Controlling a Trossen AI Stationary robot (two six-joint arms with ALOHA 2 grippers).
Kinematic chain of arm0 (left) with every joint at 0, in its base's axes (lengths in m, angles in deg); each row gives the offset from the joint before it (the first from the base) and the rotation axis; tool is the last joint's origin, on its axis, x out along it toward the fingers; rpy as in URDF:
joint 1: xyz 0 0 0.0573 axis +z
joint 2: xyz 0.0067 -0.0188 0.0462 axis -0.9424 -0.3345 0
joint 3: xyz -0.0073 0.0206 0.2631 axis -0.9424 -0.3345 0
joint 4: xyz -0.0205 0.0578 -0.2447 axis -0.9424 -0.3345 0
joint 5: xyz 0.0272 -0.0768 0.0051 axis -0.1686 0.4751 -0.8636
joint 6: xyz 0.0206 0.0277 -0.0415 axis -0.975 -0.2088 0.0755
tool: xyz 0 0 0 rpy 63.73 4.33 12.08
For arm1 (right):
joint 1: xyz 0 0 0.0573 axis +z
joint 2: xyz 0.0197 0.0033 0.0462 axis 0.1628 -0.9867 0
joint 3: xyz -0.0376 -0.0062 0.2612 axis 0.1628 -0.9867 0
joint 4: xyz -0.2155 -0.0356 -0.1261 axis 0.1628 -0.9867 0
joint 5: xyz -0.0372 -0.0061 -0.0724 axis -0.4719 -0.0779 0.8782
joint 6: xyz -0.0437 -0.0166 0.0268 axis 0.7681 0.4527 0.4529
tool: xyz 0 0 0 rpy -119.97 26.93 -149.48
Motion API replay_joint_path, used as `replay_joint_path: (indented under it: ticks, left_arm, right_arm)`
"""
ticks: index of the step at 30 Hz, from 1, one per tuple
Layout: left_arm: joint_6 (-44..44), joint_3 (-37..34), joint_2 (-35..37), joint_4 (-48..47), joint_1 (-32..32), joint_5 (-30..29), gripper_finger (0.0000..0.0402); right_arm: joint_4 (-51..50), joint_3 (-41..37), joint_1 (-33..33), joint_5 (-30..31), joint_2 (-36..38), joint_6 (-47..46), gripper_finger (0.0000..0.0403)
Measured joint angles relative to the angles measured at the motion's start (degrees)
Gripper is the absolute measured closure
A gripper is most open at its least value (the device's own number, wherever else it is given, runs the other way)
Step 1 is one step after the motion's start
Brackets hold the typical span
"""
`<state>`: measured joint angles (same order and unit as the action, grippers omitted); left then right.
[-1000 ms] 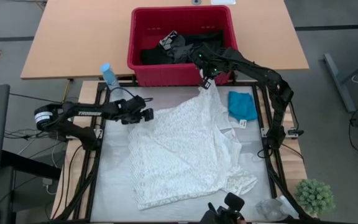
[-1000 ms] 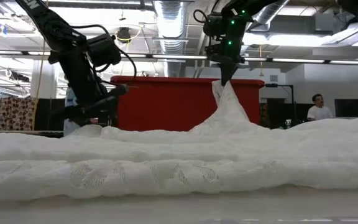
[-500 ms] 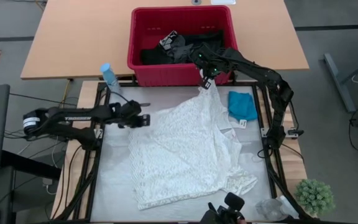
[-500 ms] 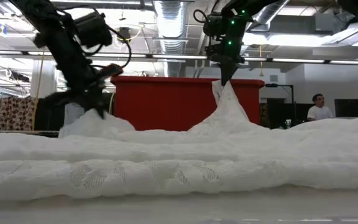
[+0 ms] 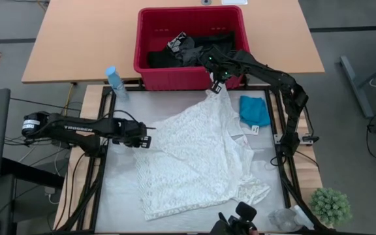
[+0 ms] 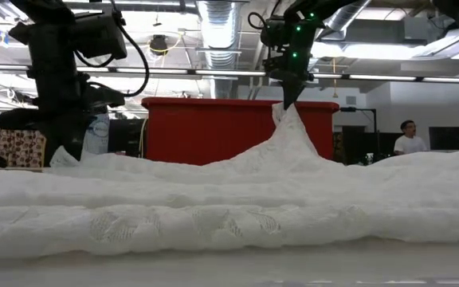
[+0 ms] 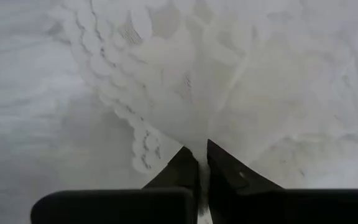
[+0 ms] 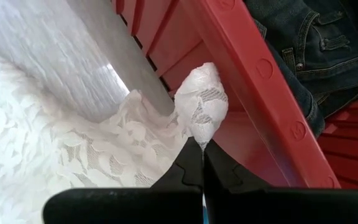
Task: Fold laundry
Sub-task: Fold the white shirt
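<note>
The white lacy garment lies spread on the table mat. My left gripper is shut on its left edge, and the left wrist view shows the fingers closed on lace. My right gripper is shut on the garment's far corner, raised beside the red basket. In the low view the garment rises to a peak under that gripper. A small teal garment lies flat at the mat's right. Dark garments lie in the basket. My left gripper pinches the garment's scalloped left edge between its two fingers, coming steeply from above and from the table's left. Creases fan out from the pinch; the rest of the garment lies on the table. My right gripper pinches a bunched bit of lace at the garment's far corner between its two fingers, slanting down from the far right. The corner is lifted clear beside the basket's near wall. The cloth slopes down from it onto the mat.
A blue bottle stands at the mat's far left corner. A small green plant sits at the near right. The low-view camera stands at the near edge. A person shows in the room far behind.
My left gripper has shut on the garment's left edge and moved toward the table's near edge, tipping steeper. It has drawn that edge out toward the near left. The far corner in my right gripper has stayed where it was.
</note>
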<state>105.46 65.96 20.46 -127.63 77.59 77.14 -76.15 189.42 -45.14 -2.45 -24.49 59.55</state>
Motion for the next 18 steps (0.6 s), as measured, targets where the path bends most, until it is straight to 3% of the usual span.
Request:
replay_joint_path:
  ticks: [9,15,18]
  left_arm:
    - [-9.3,2.9,0.5,0.6,2.0,-1.1,0.0380]
    - [-12.9,6.4,0.6,-10.0,1.5,1.6,0.0308]
    - [-11.8,8.3,2.0,-15.5,0.7,-0.4,0.0266]
  right_arm:
    - [0.0,0.0,0.0,0.0,0.0,-0.4,0.0384]
    - [-0.1,0.0,0.0,0.0,0.0,-0.4,0.0384]
    - [-0.1,0.0,0.0,0.0,0.0,-0.4,0.0384]
